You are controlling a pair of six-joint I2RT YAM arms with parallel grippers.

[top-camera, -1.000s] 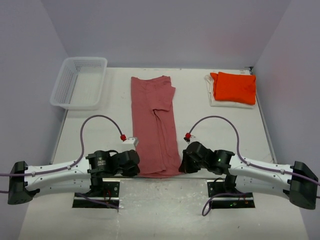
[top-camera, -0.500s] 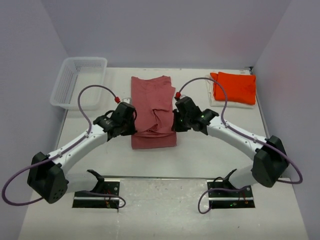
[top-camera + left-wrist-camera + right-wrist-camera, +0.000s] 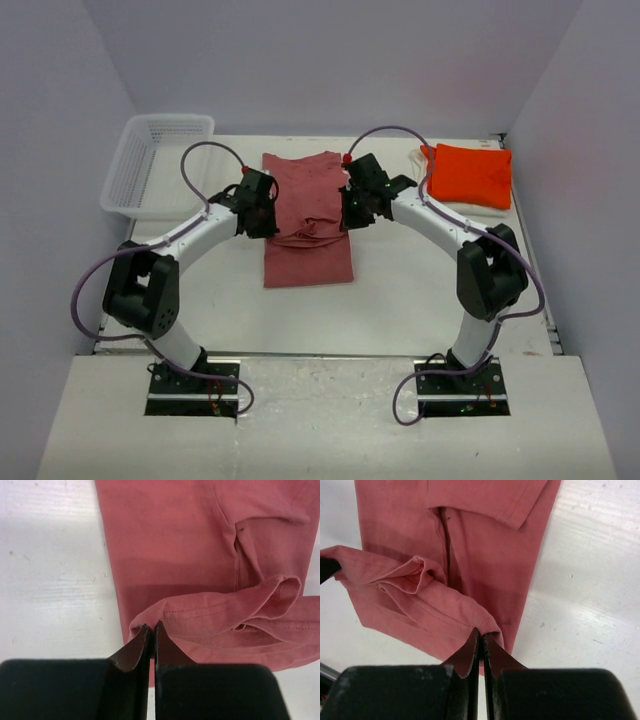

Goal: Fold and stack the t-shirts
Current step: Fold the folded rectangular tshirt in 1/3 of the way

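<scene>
The rose-red t-shirt [image 3: 307, 255] lies as a long strip in the middle of the table, its near end lifted and carried toward the far end. My left gripper [image 3: 266, 220] is shut on the hem's left corner [image 3: 150, 625]. My right gripper [image 3: 352, 212] is shut on the hem's right corner [image 3: 487, 632]. The held hem sags between them above the shirt's lower layer [image 3: 200, 540], which also shows in the right wrist view [image 3: 485, 555]. The folded orange t-shirt [image 3: 470, 176] lies at the far right on the white t-shirt [image 3: 424, 192], of which only edges show.
A white mesh basket [image 3: 158, 165] stands at the far left corner. Purple walls close in the table on three sides. Both arms arch over the table beside the shirt.
Both grippers have carried the shirt's near hem away from the table's near edge toward the far end, folding the strip over itself. The fold line has moved farther up the table.
</scene>
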